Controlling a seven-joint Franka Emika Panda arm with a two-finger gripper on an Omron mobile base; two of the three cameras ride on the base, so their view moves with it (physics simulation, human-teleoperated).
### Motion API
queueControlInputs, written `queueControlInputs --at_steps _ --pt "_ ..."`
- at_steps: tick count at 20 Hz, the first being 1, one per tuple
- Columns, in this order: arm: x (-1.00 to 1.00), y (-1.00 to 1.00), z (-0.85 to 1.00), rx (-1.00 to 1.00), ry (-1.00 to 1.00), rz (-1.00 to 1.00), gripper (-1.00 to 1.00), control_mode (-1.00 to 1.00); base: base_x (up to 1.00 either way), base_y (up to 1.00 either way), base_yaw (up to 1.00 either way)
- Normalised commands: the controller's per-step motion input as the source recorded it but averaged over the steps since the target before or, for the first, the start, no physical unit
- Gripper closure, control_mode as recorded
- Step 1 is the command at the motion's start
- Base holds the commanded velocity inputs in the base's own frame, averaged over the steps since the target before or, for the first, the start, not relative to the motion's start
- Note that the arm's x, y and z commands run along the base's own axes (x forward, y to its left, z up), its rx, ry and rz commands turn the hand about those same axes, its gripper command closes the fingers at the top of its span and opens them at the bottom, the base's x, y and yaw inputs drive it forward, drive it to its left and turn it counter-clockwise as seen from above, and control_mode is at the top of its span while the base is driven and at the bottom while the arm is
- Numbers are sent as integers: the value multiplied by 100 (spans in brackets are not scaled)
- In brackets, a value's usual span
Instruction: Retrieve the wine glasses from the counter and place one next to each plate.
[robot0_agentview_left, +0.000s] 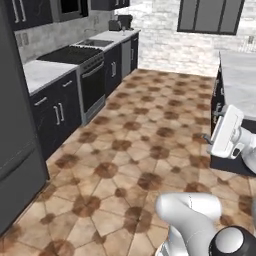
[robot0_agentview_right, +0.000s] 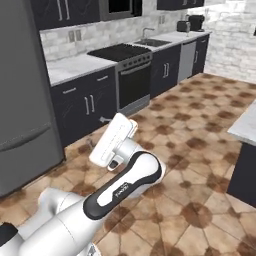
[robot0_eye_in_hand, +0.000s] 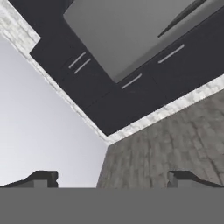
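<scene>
Approach step being judged in hand; no glass being held. Pincer (robot0_eye_in_hand: 112, 178) tips standing apart, empty. Long white grey-veined marble table (robot0_agentview_left: 47, 70) with dark sink being faced; next, glasses must be located.

The white arm (robot0_agentview_right: 125, 182) rises from the lower left and bends over the brown tiled floor (robot0_agentview_right: 200, 150), its flat white hand (robot0_agentview_right: 112, 140) tilted up toward the black cabinets (robot0_agentview_right: 87, 107). The counter (robot0_agentview_right: 72, 66) runs along the back wall, white and grey-veined, with a black stove (robot0_agentview_right: 122, 52) set into it and a sink with faucet (robot0_agentview_right: 151, 42) further right. A toaster (robot0_agentview_right: 183, 26) and a coffee machine (robot0_agentview_right: 197, 22) stand at the counter's far end. A grey refrigerator (robot0_agentview_right: 22, 95) fills the left side. A corner of the marble island (robot0_agentview_right: 246, 126) shows at the right edge.
</scene>
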Motion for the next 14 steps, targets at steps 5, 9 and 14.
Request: queueControlInputs --at_steps 5,9,14 --pt "0 0 0 0 0 0 -100 100 100 83 -39" --pt "0 0 0 0 0 0 -100 100 100 86 -39" --pt "0 0 0 0 0 0 -100 100 100 62 -30"
